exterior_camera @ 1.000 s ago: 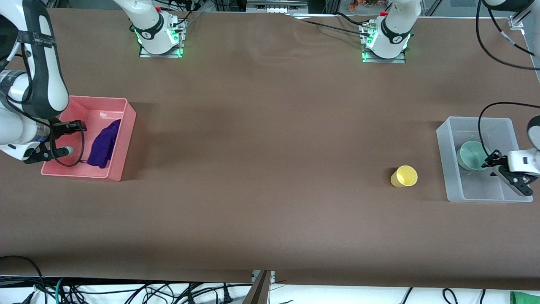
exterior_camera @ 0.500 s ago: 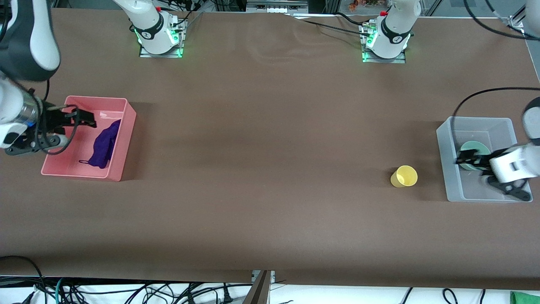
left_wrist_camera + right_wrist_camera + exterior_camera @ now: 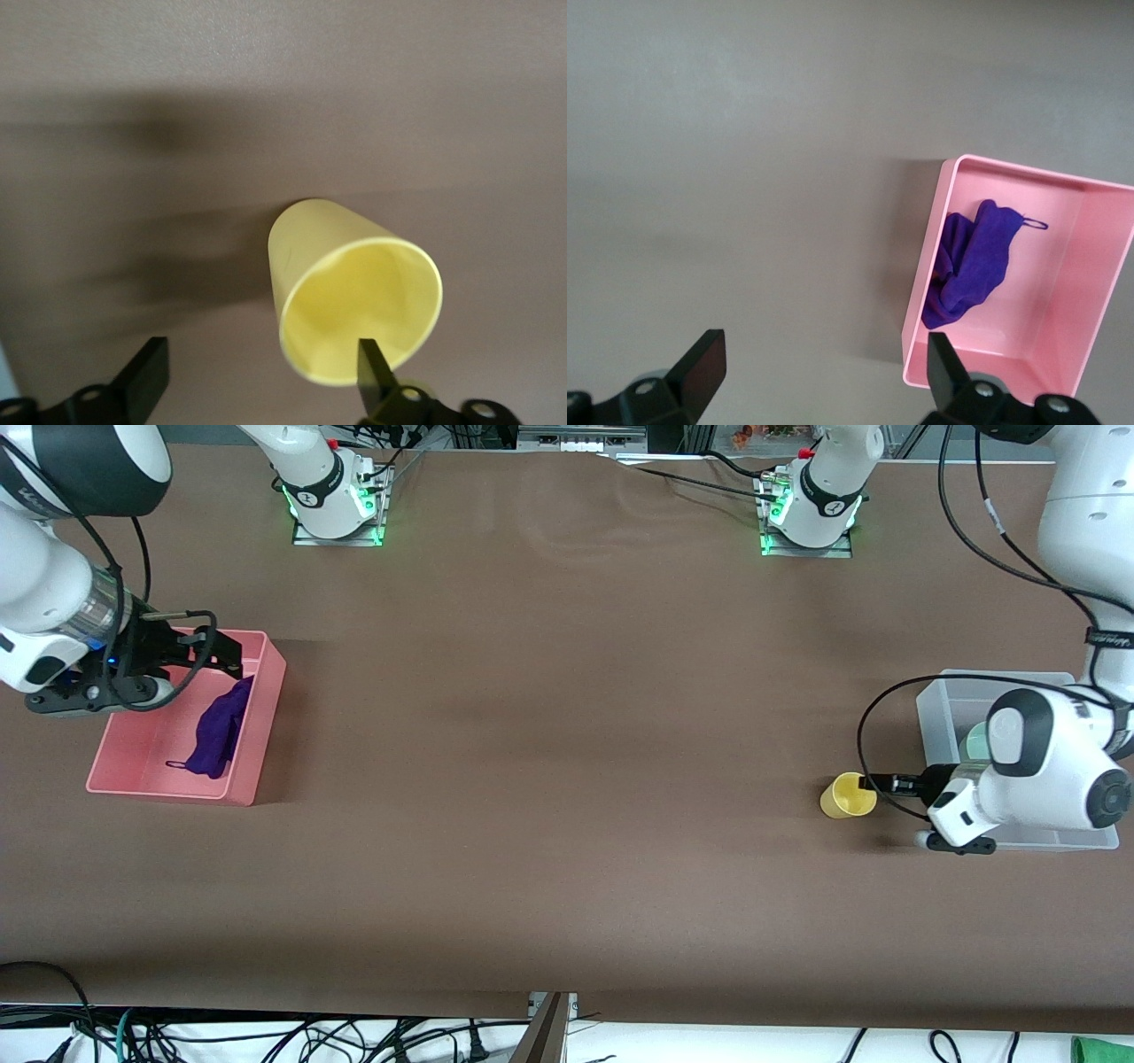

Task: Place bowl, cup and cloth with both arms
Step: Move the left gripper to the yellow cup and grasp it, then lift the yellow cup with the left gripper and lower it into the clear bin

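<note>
1. Plainly, the cup [image 3: 849,795] is seen upright on the worktop [image 3: 567,779], mouth up by the left hand [image 3: 873,783], whose fingers are spread beside its rim.
2. The right hand [image 3: 232,659], fingers apart, is held over the pink bin [image 3: 252,775] containing the cloth [image 3: 217,730].

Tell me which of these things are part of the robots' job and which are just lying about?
Part of the job: bowl, cup, cloth, left gripper, right gripper, pink bin holding the cloth, clear bin holding the bowl.

Just there: table.
</note>
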